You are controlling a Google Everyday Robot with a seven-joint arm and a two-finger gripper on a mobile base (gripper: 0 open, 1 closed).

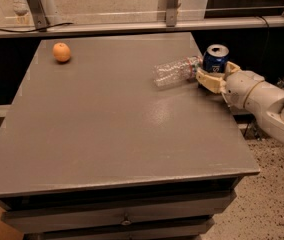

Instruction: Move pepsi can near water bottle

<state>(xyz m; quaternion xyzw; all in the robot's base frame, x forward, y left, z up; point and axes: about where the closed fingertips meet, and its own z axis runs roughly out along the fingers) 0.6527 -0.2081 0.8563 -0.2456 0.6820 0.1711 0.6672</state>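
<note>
At the near edge, a grey table (pixel 107 134) shows a shallow drawer front (pixel 127 216) with a small knob under its top. To the right of it lies a speckled floor (pixel 277 194).

The wide middle of the table top carries nothing but a dull sheen of light.

Farther in, on the right side, a pale arm (pixel 267 96) reaches in from beyond the table's right edge and points left and slightly away. At its end the gripper (pixel 214 70) sits low over the surface by the far right corner. Its cream fingers (pixel 208 80) stand on either side of the can (pixel 216 58) and are opening, so it is not clamped on the can.

The can stands upright, dark blue with a silver top. It rests close to the table's right edge.

Just left of the can, the bottle (pixel 174 71) lies on its side. It is clear and crinkled. Its right end comes up beside the can, and its body stretches left and slightly toward the camera. Whether the two touch cannot be told.

Well apart from both, near the far left corner, sits an orange (pixel 61 52).

Behind the table runs a metal rail (pixel 132 26) with upright posts.
</note>
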